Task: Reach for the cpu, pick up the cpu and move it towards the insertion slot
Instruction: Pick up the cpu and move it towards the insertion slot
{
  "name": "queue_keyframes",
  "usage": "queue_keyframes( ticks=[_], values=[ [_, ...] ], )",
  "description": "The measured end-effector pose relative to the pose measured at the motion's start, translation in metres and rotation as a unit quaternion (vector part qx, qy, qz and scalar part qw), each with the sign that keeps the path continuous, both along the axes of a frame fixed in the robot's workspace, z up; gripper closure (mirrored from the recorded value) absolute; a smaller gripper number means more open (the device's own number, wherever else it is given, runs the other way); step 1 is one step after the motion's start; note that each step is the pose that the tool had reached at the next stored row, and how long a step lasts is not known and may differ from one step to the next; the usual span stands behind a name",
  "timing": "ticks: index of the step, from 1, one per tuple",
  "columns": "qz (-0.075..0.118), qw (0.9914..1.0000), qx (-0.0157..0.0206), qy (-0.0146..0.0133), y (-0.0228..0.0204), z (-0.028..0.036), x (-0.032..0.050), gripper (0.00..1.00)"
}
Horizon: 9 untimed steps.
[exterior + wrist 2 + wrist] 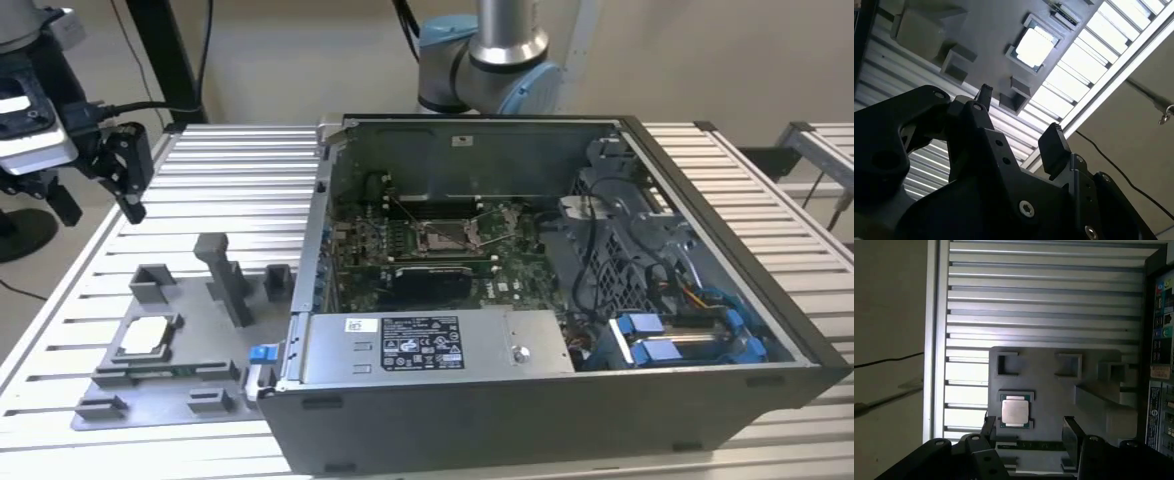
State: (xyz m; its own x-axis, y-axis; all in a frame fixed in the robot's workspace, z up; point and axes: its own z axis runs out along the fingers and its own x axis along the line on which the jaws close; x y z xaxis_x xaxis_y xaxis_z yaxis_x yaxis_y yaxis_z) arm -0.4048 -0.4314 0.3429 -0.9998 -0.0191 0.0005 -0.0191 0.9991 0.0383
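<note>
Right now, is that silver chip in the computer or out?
Out. The cpu lies flat on the grey fixture beside the case; the claw is empty.

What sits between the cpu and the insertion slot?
In the exterior view, grey fixture blocks and the computer case's side wall separate the cpu from the insertion slot.

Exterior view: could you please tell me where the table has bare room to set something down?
Bare table slats lie between the end effector, the fixture plate and the computer case, plus a strip on the exterior view's right of the case. The plate is crowded: blocks and the cpu.
</note>
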Motion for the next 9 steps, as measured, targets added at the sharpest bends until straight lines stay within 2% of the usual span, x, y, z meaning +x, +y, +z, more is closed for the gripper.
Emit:
queue_keyframes(
  ticks=[9],
  values=[
    [0.0,1.0,-0.0001,-0.0001,0.0,-0.0145,-0.0028,0.0]
  ],
)
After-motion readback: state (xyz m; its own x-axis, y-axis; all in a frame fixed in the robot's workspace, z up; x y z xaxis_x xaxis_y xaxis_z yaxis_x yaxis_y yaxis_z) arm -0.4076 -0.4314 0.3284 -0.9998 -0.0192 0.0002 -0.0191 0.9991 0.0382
